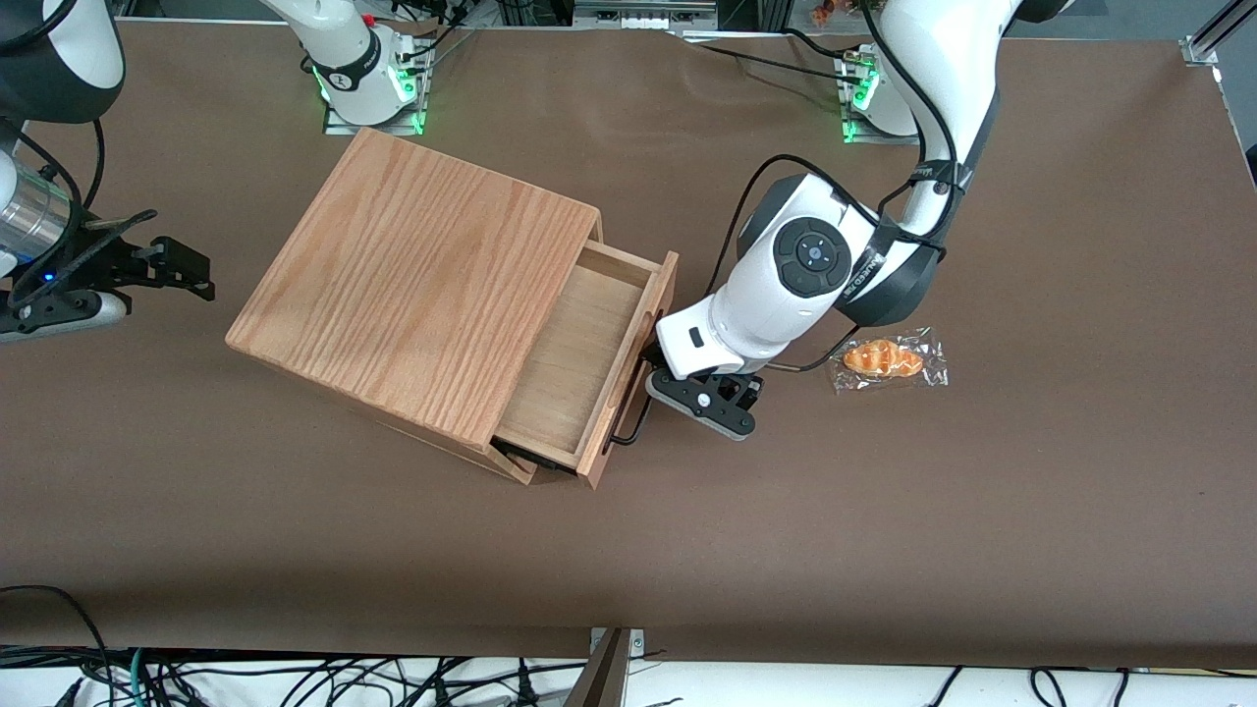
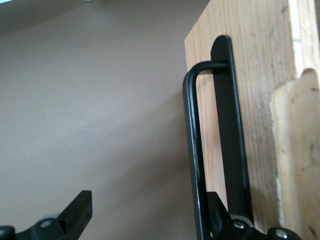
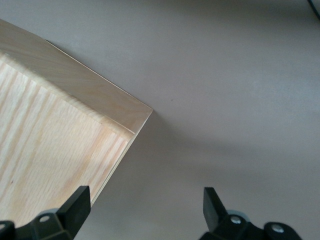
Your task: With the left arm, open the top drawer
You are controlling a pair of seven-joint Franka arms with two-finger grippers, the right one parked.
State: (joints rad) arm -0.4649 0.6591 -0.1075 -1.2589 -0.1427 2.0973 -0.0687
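The drawer (image 1: pixel 579 344) of the light oak cabinet (image 1: pixel 412 275) stands pulled out part way, its paler inside showing. Its front panel (image 2: pixel 260 100) carries a thin black bar handle (image 2: pixel 192 130), also seen at the panel's nearer end (image 1: pixel 633 427). My left arm's gripper (image 1: pixel 656 385) is right in front of that panel, at the handle. It is open (image 2: pixel 147 215), fingers wide apart. One finger (image 2: pixel 220 212) sits in the gap between bar and panel; the other (image 2: pixel 75 215) hangs over the table, well clear of the bar.
A wrapped orange bread roll (image 1: pixel 887 359) lies on the brown table (image 1: pixel 884 511) close to my wrist, toward the working arm's end. No other drawer front shows under the open one.
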